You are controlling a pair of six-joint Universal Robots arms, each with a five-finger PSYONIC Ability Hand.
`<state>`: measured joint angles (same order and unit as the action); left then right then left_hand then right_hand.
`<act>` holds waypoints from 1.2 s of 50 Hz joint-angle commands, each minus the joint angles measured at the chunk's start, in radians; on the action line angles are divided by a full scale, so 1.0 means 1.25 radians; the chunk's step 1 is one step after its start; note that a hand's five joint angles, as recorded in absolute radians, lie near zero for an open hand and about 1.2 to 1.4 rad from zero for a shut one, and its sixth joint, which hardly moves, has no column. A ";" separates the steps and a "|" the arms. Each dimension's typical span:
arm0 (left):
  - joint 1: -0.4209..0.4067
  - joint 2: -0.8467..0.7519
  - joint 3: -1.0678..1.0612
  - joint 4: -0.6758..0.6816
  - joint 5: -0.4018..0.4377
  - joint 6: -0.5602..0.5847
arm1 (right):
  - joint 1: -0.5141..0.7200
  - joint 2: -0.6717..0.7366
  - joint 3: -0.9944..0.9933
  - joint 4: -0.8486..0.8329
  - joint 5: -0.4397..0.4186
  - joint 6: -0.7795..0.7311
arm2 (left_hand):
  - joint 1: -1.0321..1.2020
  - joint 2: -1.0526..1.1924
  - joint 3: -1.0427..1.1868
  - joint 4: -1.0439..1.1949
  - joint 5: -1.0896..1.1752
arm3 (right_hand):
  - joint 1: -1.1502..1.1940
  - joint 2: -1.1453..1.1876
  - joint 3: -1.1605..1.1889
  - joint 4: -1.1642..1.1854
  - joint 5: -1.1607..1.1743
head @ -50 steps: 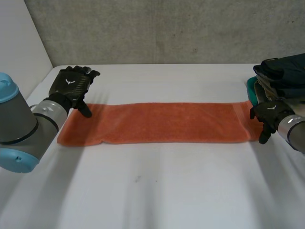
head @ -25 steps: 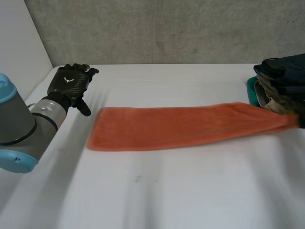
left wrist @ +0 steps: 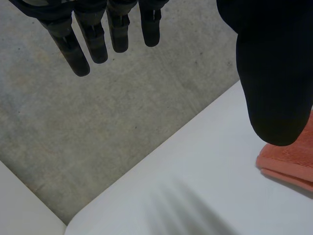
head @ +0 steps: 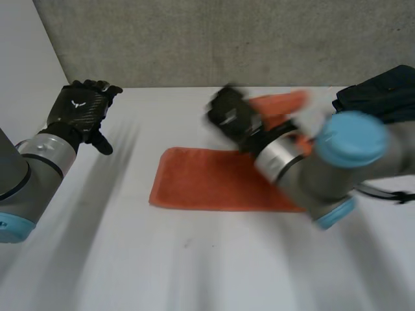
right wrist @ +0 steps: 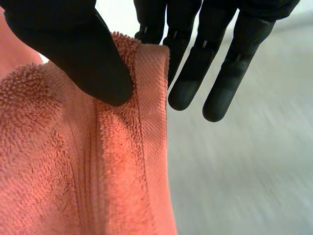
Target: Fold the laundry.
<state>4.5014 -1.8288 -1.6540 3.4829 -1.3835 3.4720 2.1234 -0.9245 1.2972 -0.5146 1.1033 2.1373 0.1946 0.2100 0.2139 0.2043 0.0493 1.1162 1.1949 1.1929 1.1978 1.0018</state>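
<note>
An orange towel (head: 201,184) lies as a long strip across the middle of the white table (head: 194,272). My right hand (head: 230,116) is above the strip's middle, shut on the towel's right end, which it holds lifted and carried over leftward. In the right wrist view the thumb (right wrist: 78,54) pinches the hemmed edge of the towel (right wrist: 83,176) against the fingers. My left hand (head: 81,110) hovers open near the table's far left corner, apart from the towel. In the left wrist view, its straight fingers (left wrist: 93,39) hang free and a towel corner (left wrist: 291,164) shows beside its thumb.
A pile of dark folded clothes (head: 382,97) sits at the far right of the table. A grey concrete wall (head: 227,39) runs along the back edge. A pale wall (head: 26,65) borders the left side.
My right hand closed on the towel's right end, lifted it and swung it leftward over the strip. The towel slid right, away from my left hand, which drew back slightly.
</note>
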 commanded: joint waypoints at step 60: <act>-0.185 -0.107 0.153 0.015 -0.095 -0.025 | 0.120 0.047 0.073 0.046 0.033 0.137 | -0.016 -0.028 -0.031 -0.024 -0.039 | 0.224 0.161 0.163 0.159 0.176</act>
<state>4.2250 -2.0035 -1.4216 3.5000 -1.4994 3.4568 2.1641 -0.9885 1.4564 -0.4885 1.3519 2.2814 0.1946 0.2100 0.2139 0.2044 0.0493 1.0195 1.1799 1.1892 1.1976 0.9680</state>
